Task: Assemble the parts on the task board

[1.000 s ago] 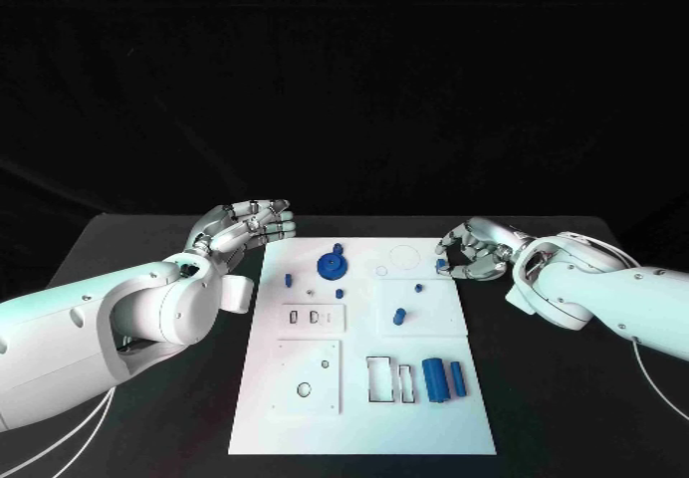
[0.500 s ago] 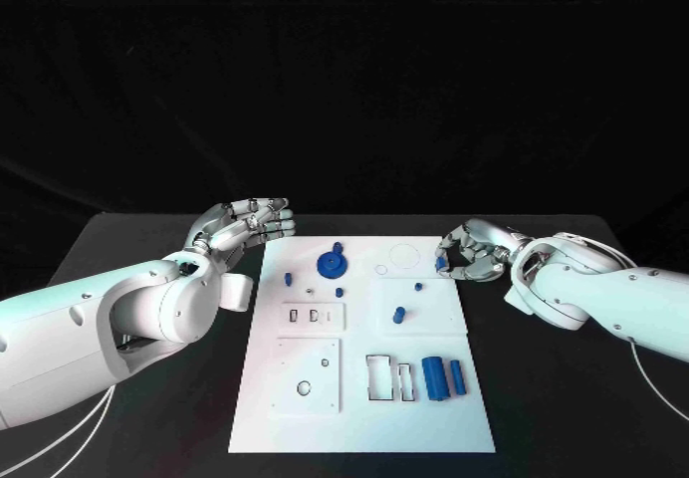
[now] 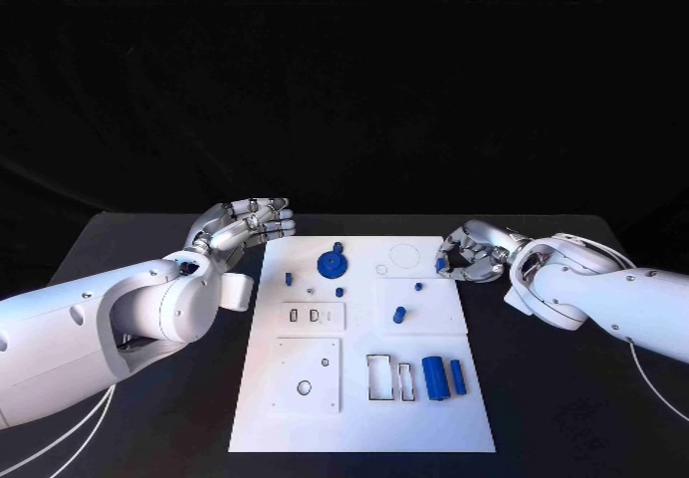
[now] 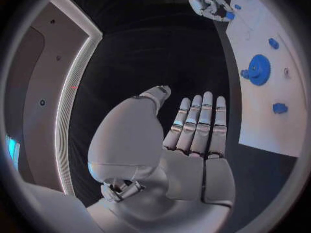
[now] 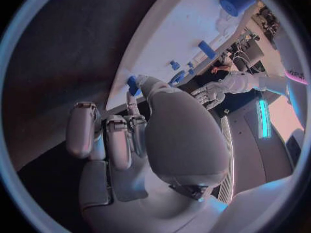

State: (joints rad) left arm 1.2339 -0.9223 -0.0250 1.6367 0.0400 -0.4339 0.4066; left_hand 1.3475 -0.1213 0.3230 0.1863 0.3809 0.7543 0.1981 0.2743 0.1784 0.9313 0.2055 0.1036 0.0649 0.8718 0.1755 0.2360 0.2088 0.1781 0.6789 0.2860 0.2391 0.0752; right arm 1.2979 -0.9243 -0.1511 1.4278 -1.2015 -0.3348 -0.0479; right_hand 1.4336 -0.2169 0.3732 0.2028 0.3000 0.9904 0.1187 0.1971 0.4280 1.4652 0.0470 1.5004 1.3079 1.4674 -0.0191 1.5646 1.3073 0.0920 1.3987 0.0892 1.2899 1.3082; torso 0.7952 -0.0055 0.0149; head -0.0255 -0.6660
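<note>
Task board (image 3: 359, 398) lies flat in the middle of the black table (image 3: 574, 418), as seen from the head view. Blue parts on it: a gear (image 3: 334, 264) near the far edge, two cylinders (image 3: 444, 379) lying side by side toward the near right, and a small peg (image 3: 399, 317) standing mid-board. Left hand (image 3: 247, 226) is raised just beside the board's far left corner, fingers extended and close together, grasping nothing. Right hand (image 3: 471, 255) sits at the far right edge of the board, fingers curled in — a small blue part (image 3: 445, 266) shows at the fingertips.

Left wrist view: left hand (image 4: 188, 134) flat, fingers straight, nothing held; the gear (image 4: 258, 69) rests on the board (image 4: 272, 129) beyond it.

Right wrist view: right hand (image 5: 139, 140) fingers bent; a blue part (image 5: 132, 84) pinched at the tips — board edge (image 5: 162, 41) directly behind.
</note>
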